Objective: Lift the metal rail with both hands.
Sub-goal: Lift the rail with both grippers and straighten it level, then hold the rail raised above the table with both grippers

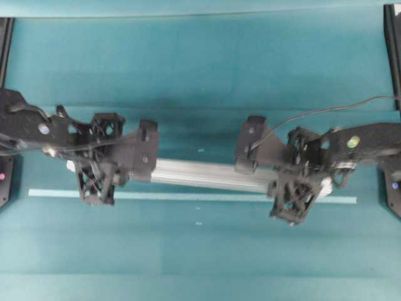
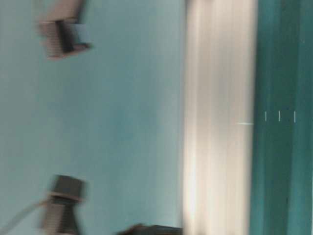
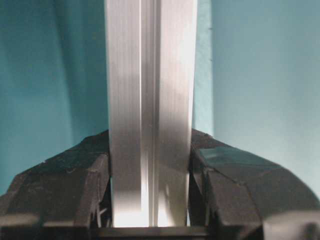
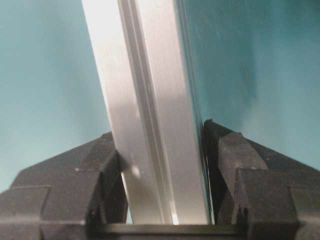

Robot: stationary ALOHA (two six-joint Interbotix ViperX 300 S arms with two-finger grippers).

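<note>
The metal rail [image 1: 207, 175] is a long silver grooved bar running left to right across the teal table, its right end slightly nearer the front. My left gripper [image 1: 100, 163] is shut on the rail near its left end, and my right gripper [image 1: 299, 177] is shut on it near its right end. In the left wrist view the rail [image 3: 150, 100] sits straight between both black fingers [image 3: 75, 185]. The right wrist view shows the rail [image 4: 145, 100] slanted but pressed between both fingers [image 4: 250, 185]. At table level the rail [image 2: 220, 122] is a broad blurred pale band.
A thin pale-teal tape strip [image 1: 188, 196] lies on the cloth just in front of the rail, partly under both grippers. Black frame posts stand at the left edge [image 1: 5, 182] and the right edge [image 1: 393, 37]. A cable [image 1: 326, 111] loops off the right arm.
</note>
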